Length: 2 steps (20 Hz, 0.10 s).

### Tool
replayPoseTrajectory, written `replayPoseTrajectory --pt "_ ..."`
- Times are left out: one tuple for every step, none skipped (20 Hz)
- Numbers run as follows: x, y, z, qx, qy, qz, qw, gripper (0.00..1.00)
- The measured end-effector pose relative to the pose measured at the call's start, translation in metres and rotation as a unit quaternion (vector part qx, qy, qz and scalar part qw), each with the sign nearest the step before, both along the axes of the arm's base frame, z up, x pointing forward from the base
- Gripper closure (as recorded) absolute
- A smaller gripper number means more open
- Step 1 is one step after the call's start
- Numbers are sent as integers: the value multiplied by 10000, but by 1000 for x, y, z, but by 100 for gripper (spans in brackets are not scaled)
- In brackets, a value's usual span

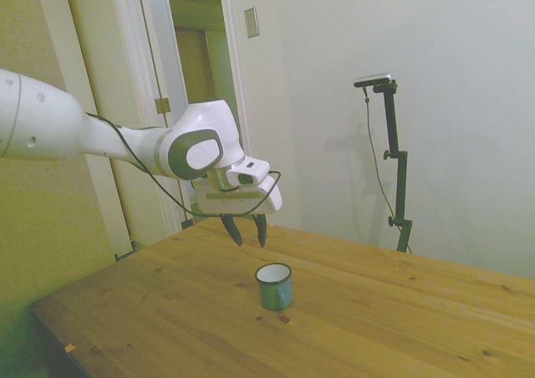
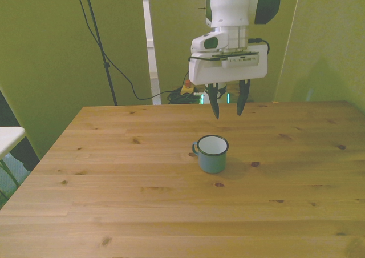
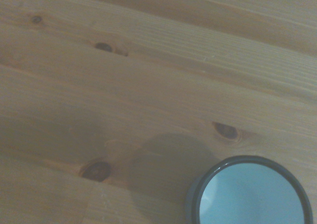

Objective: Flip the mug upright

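Upright mug (image 2: 213,153) on knotty wooden table (image 2: 114,201), empty open claw (image 2: 227,106) above, pale walls (image 1: 435,102) around.

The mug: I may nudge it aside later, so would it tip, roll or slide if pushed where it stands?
The mug stands upright on its flat base on the wooden table, so a low push would probably slide it, not roll it. It looks like rigid enamel, likely light and smooth. A push near the dark rim might tip it. The gripper hangs open above, apart from it.
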<state>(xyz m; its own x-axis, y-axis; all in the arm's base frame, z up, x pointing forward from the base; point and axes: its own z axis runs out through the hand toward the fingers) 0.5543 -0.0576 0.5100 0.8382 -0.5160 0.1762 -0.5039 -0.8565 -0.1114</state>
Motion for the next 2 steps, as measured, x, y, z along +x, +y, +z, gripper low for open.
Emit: replayPoseTrajectory --pt "-3 1 5 -3 37 59 10000 0" --pt "-6 1 10 -5 75 108 9999 0"
